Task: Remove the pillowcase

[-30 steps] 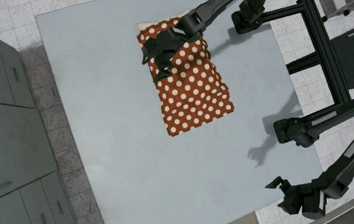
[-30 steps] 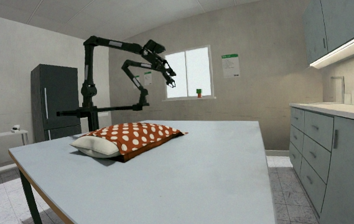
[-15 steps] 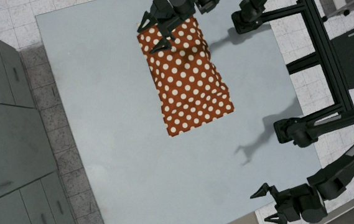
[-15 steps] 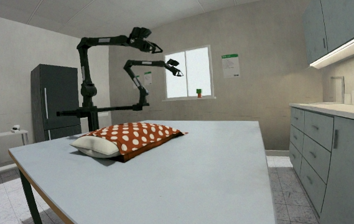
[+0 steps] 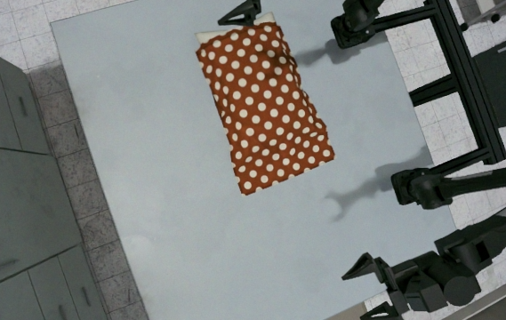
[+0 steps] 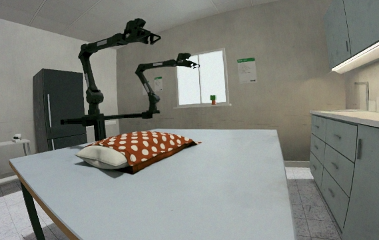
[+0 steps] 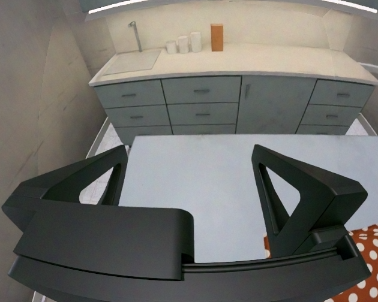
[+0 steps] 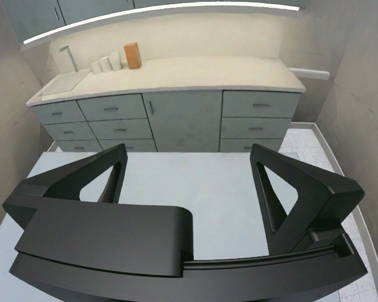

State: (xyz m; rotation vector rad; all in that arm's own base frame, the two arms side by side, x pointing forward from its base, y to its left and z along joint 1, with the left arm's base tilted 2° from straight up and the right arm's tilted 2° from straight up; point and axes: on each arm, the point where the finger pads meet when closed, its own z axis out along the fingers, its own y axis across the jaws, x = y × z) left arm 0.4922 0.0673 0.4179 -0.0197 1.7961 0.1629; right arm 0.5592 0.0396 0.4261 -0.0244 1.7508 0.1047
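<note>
Two grippers were noted raised above table height, both unloaded. The fingers of the right gripper point(image 5: 240, 17) point(image 6: 155, 39) point(image 8: 188, 145) were found spread wide, with nothing between them; those of the left gripper point(image 5: 353, 298) point(image 6: 196, 65) point(image 7: 190, 146) were likewise parted and unoccupied.

The white pillow point(image 5: 212, 36) point(image 6: 104, 157) was recorded on the left part of the table point(image 5: 155, 133) point(image 6: 209, 187) point(image 7: 195, 181) point(image 8: 189, 188) in the exterior view. Only its near-left end was exposed; the remainder was covered by the rust-red polka-dot pillowcase point(image 5: 263, 102) point(image 6: 152, 143) point(image 7: 374, 266). Creasing was observed towards the closed far end. Removal was therefore assessed as barely advanced, and the required gap as not achieved.

The pillow was judged light, soft and compressible; the pillowcase, thin and limp. A hold on the exposed white end was considered suitable for restraining the pillow, with the fabric to be pinched at the closed-end corners and drawn away. If filling were pinched with the cloth, both items could be dragged together. Friction along the sides was also considered a likely hindrance.
</note>
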